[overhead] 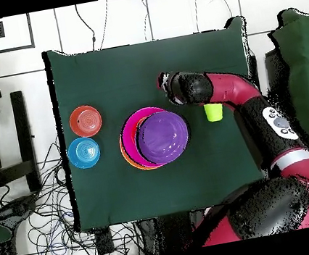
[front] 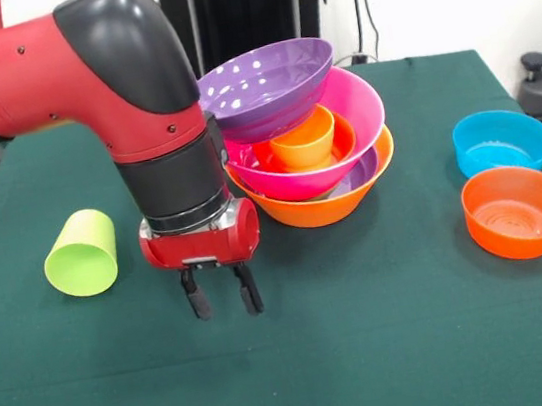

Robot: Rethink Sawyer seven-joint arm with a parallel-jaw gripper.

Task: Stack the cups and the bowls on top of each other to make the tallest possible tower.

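The tower stands mid-table: a yellow-orange bowl (front: 324,208) at the base, a purple bowl (front: 364,172) in it, then a pink bowl (front: 364,107) holding a small red-orange bowl (front: 345,138) and the orange cup (front: 305,141). A second purple bowl (front: 270,87) leans tilted on top; from above it (overhead: 163,137) covers most of the pink bowl (overhead: 129,127). The lime green cup (front: 81,253) (overhead: 214,112) lies on its side. My gripper (front: 221,293) (overhead: 162,82) hangs open and empty just above the cloth, between the green cup and the tower.
A blue bowl (front: 501,140) (overhead: 83,152) and a red-orange bowl (front: 520,211) (overhead: 85,120) sit apart from the tower, upright, near one side edge of the green table (front: 373,350) (overhead: 103,69). My arm's thick wrist stands close against the tower's tilted top bowl.
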